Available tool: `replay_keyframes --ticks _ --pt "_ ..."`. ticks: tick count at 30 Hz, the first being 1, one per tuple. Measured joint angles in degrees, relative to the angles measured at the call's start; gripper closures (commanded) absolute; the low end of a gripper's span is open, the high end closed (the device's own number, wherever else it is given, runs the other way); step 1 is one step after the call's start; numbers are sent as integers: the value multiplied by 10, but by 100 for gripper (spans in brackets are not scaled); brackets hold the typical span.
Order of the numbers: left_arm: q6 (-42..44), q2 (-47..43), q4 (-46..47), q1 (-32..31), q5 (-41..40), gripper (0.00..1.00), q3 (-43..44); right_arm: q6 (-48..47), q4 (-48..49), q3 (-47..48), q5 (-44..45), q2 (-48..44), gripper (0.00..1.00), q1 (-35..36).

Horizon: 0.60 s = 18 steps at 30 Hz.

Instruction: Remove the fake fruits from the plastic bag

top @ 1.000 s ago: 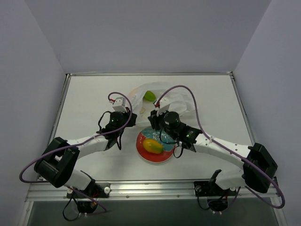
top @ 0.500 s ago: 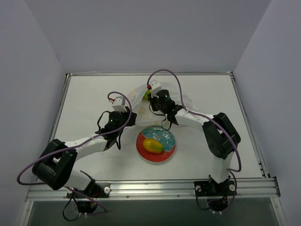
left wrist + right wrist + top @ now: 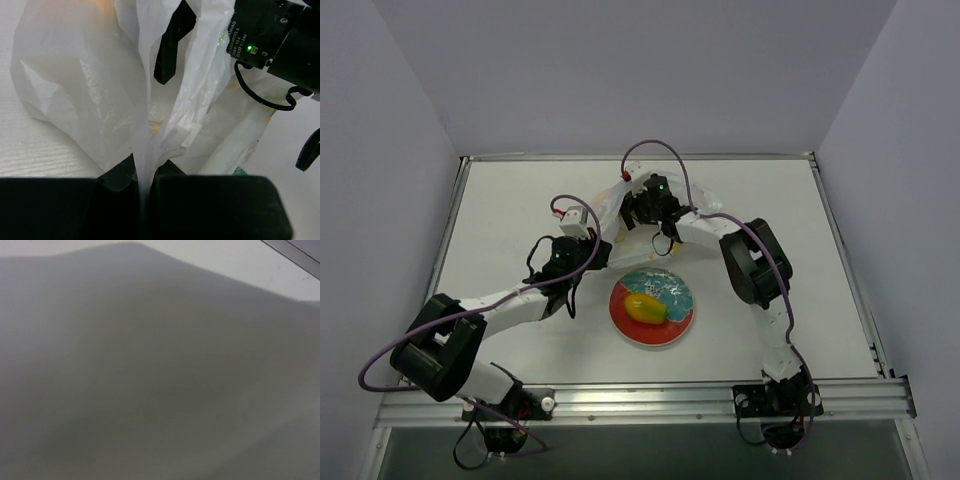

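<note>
The plastic bag [image 3: 608, 208] lies crumpled at the back middle of the table. My left gripper [image 3: 590, 246] is shut on a gathered fold of the bag [image 3: 85, 85], which rises as a white ridge from between the jaws [image 3: 145, 177]. My right gripper [image 3: 636, 206] reaches into the bag's mouth from the right. One of its dark fingers [image 3: 171, 47] shows between the plastic folds; how wide the jaws stand is hidden. The right wrist view is mostly grey film. One of the fake fruits, a yellow-orange oval [image 3: 645, 308], lies on the plate [image 3: 620, 320].
The red-and-teal plate sits in front of the bag, between the two arms. The right arm's elbow [image 3: 752, 262] folds back over the table right of the plate. A raised metal rim [image 3: 638, 157] bounds the table.
The right arm swung from above the plate to the back and pushed into the bag's mouth. The green fruit seen there earlier no longer shows. The left gripper kept its hold in place.
</note>
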Motion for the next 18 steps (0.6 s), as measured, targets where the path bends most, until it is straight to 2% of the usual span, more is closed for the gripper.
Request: replay_keyframes --ticks 6,8,11,12,15,17,18 --pt "0 11 0 9 12 98 0 -11 -13 45 -10 52 16 -1" --pt "-1 12 -1 11 14 98 0 -11 -13 59 -11 68 18 -3" --pt "-1 15 0 11 17 98 0 -11 -9 68 -13 84 39 -6" --pt "-1 17 0 11 17 98 0 -10 -4 69 -13 88 56 -7" --pt "-1 25 0 12 19 98 0 -1 19 63 -15 93 78 -8" --pt "-1 30 0 15 19 98 0 7 48 40 -15 84 85 -8" --pt "-1 32 0 16 19 98 0 14 59 23 -15 77 85 -8"
